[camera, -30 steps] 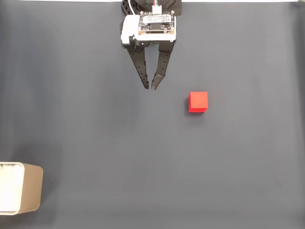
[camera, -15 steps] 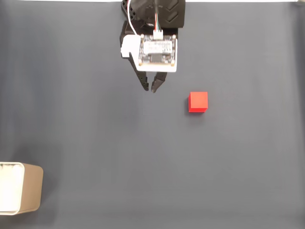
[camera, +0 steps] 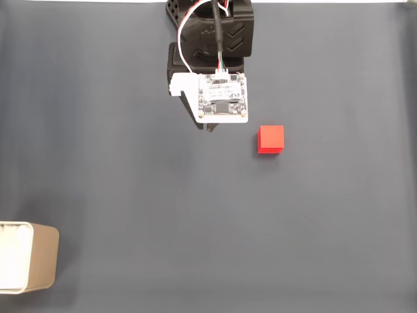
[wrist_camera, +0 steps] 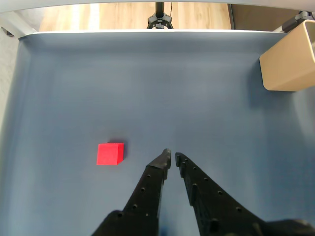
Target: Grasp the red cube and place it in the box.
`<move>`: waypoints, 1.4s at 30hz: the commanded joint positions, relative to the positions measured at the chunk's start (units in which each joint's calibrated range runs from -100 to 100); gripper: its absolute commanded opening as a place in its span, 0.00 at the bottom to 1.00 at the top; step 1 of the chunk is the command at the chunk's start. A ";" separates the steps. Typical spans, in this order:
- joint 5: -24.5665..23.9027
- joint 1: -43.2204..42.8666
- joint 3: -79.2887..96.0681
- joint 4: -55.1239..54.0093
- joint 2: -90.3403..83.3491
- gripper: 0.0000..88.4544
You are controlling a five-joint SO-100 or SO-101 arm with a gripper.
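Red cube point(wrist_camera: 110, 154) on the mat, well apart from the box point(wrist_camera: 290, 61)

In the fixed view the box point(camera: 29, 257) is cut by the left edge; the circuit board point(camera: 222, 98) hides the jaws.

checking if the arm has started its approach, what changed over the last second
In the fixed view the arm tipped forward: its white board slid down the picture and toward the red cube, now covering the fingers. The gripper took hold of nothing; the wrist view shows its jaws nearly closed, beside the cube and apart from it. The cube and the box stayed where they were.
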 commanded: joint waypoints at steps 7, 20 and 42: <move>1.42 -4.52 1.53 -5.16 -0.21 0.00; 3.22 -9.14 7.74 -8.68 -3.33 0.00; 4.05 -19.65 10.93 -9.01 -4.28 0.00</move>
